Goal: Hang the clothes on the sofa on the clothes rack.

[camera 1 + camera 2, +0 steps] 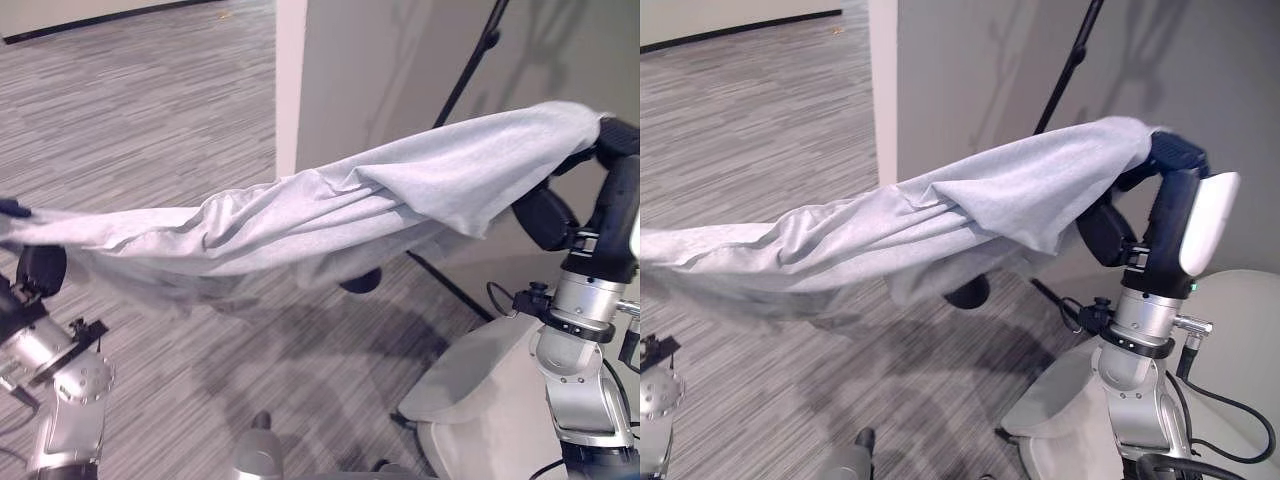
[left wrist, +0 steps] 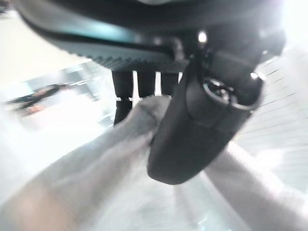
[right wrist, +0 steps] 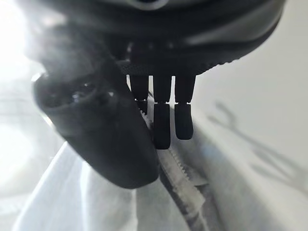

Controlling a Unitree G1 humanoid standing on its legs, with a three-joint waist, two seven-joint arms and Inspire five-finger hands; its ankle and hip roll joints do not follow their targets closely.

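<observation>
A light grey garment hangs stretched in the air between both hands, sagging in folds at its middle. My left hand holds its low left end; in the left wrist view the thumb pinches the cloth against curled fingers. My right hand is raised at the right, shut on the garment's high end, with the cloth caught between thumb and fingers. A thin black rack pole slants up behind the garment in front of the wall. The pale sofa sits at the lower right.
A grey wall panel stands right behind the garment. A dark round foot and a black bar lie on the floor under the cloth. Striped grey carpet stretches to the left and far side.
</observation>
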